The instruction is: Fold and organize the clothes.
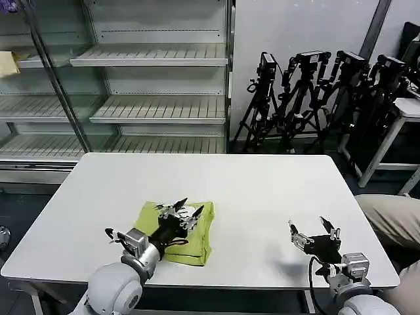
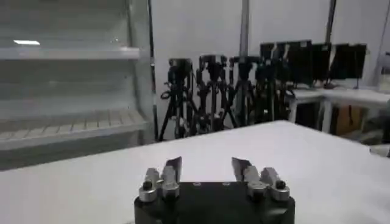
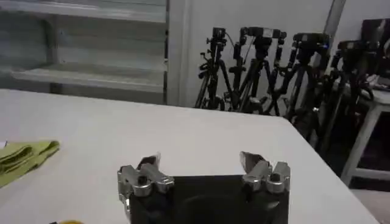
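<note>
Now shirt (image 1: 178, 235) lies folded on counter (image 1: 262, 184). My left gripper (image 1: 180, 211) hovers over shirt, released; right gripper (image 1: 314, 233) beside shirt, released, idle.

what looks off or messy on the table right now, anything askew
Nothing stands out. The lime-green T-shirt lies folded in a compact, slightly skewed bundle on the white table, with the left gripper open above it. The right gripper is open over bare tabletop.
</note>
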You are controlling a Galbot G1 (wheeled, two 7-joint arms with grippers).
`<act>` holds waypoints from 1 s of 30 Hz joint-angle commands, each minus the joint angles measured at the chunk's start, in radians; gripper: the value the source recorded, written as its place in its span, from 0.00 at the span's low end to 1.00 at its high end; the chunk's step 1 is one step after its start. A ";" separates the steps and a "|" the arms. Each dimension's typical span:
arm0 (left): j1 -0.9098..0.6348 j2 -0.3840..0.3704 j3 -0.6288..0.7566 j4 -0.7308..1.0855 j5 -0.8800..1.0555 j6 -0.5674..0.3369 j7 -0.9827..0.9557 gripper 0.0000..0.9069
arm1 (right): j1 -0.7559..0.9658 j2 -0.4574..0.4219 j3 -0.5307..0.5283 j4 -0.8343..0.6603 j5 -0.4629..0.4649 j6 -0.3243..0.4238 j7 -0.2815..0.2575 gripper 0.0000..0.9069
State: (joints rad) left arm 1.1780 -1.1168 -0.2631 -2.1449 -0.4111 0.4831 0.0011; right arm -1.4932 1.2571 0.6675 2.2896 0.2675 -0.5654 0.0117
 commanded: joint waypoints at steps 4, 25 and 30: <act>0.135 0.026 -0.230 0.061 0.068 0.016 -0.066 1.00 | 0.004 0.003 -0.003 0.000 0.002 0.005 -0.001 1.00; 0.080 -0.039 -0.230 0.236 -0.017 0.092 -0.077 0.44 | -0.005 -0.005 -0.002 0.002 0.002 0.009 -0.002 1.00; 0.084 -0.041 -0.227 0.237 -0.026 0.092 -0.070 0.01 | 0.002 -0.005 -0.005 -0.002 0.002 0.008 -0.003 1.00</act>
State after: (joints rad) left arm 1.2611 -1.1537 -0.4755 -1.9421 -0.4259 0.5639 -0.0739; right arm -1.4922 1.2521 0.6624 2.2890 0.2689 -0.5568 0.0087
